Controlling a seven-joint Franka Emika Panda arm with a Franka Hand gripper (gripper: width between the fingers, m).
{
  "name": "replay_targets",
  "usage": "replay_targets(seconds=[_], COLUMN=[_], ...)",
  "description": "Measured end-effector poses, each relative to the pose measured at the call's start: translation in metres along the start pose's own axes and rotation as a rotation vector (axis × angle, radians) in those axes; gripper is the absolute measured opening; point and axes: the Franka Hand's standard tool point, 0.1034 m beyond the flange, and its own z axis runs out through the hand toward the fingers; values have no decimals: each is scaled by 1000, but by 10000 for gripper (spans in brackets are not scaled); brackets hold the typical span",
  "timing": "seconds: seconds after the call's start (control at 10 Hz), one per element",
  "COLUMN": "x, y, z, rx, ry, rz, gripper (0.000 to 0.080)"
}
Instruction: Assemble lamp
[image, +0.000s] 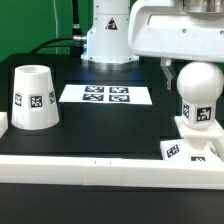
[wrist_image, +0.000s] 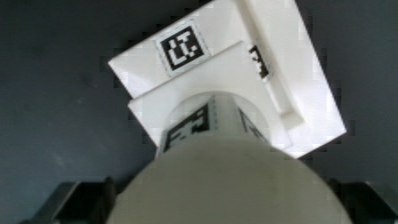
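I record the lamp in 3 parts. The bulb (image: 198, 95) stands upright on the base (image: 190, 148) at the middle right of the exterior frame. The 2 are touching, but I cannot tell whether the bulb is seated or merely resting. Each shows a black-and-white tag toward the camera. The base lies flat on the black table (image: 100, 130), near its front edge at the lower right. The shade (image: 30, 97) stands wide end down on the table at the middle left of the frame, with 3 tags visible on its wall. It is well apart from the bulb and base.

The gripper (wrist_image: 217, 205) is directly over the bulb, at the upper right of the exterior frame. In the wrist view the bulb's rounded body fills the space between the 2 dark fingers (wrist_image: 80, 203), 1 on each side, with the base and its tag beyond. The fingers are spread to the bulb's full width. I cannot tell whether they press on it or only flank it.

The marker board (image: 105, 95) lies flat at centre frame, between the shade and the bulb, showing 4 tags. The robot's white body (image: 108, 35) stands behind it at top centre, with a green backdrop (image: 30, 25) at the upper left.
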Motion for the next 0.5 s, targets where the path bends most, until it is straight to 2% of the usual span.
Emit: replay_targets(seconds=[0.5], x=[-10], y=[-4], z=[7], rx=[24], ry=[-51], rz=[441], gripper=[577])
